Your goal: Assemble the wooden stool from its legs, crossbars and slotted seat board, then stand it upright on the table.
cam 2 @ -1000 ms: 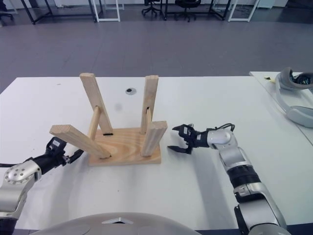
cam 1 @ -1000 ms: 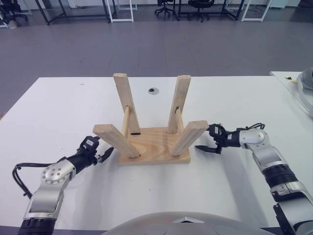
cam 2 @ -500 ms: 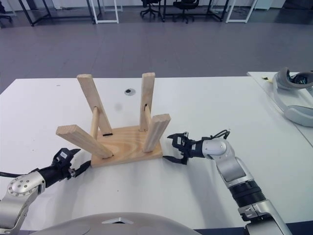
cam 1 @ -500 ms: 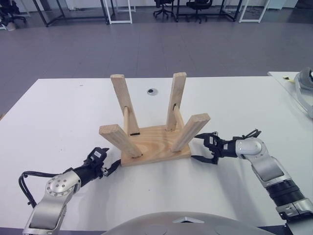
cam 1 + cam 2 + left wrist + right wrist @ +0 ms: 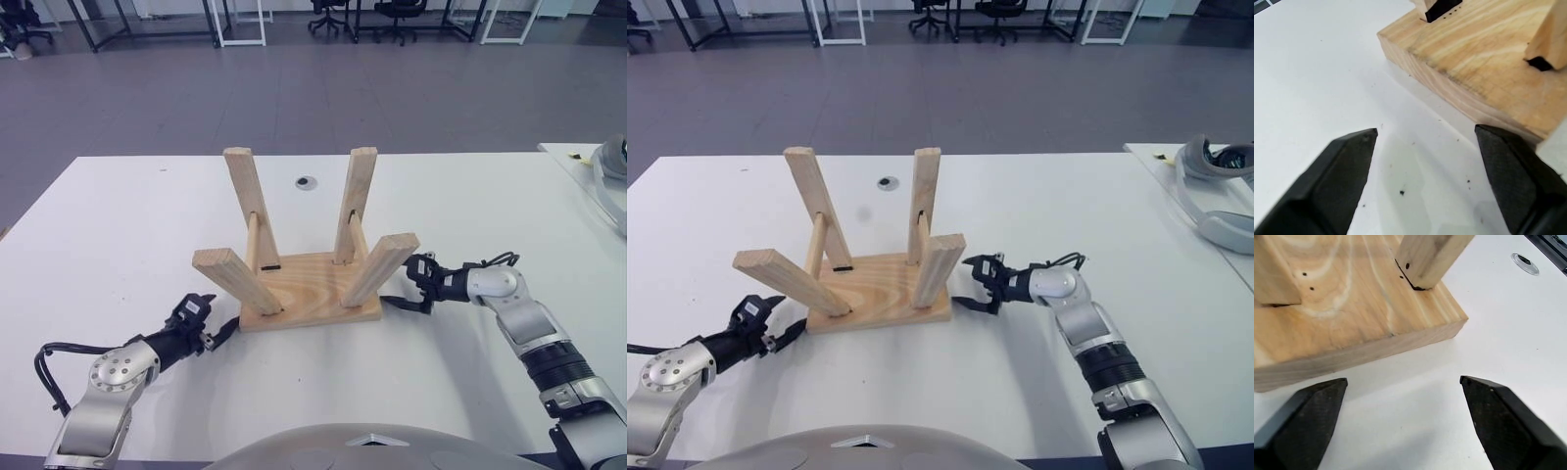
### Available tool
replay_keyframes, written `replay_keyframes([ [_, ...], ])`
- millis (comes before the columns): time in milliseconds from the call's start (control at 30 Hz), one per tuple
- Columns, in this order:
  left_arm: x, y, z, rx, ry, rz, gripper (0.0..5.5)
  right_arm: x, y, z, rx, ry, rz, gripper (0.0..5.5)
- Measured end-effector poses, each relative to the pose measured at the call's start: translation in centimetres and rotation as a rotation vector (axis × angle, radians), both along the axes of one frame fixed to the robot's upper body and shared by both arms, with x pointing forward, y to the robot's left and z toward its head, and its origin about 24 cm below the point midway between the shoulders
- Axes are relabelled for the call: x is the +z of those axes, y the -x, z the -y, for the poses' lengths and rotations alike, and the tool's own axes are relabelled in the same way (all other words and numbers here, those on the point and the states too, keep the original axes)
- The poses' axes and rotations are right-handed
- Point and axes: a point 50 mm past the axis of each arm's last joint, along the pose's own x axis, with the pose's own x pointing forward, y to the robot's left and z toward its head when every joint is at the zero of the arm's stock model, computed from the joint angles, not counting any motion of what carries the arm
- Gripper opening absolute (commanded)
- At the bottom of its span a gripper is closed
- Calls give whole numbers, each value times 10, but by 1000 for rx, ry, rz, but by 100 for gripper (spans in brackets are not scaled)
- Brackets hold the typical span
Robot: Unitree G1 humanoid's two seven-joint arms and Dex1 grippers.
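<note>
Stool (image 5: 309, 279) legs-up; L gripper (image 5: 1425, 132) & R gripper (image 5: 1403, 382) both spread wide, flanking seat board (image 5: 877, 294)

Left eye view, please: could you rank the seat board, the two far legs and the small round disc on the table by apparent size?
1. Seat board, largest.
2. Far left leg and far right leg: they look alike, so I won't rank them.
3. Round disc, smallest, though it lies farthest from the camera.
</note>
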Motion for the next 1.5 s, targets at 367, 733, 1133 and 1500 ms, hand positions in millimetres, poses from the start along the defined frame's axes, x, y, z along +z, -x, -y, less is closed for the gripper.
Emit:
replay_keyframes([
  [367,2,1,4,-8,9,-20,369,3,13,1,-21,2,-69,432],
  [733,1,2,7,-18,18,-27,369,5,16,1,-11,24,-69,432],
  [1133,39,3,10,11,107,7,369,43,24,11,-31,-125,-169,432],
  [1500,76,11,13,-62,63,11,369,79,30,17,61,-115,-207,432],
])
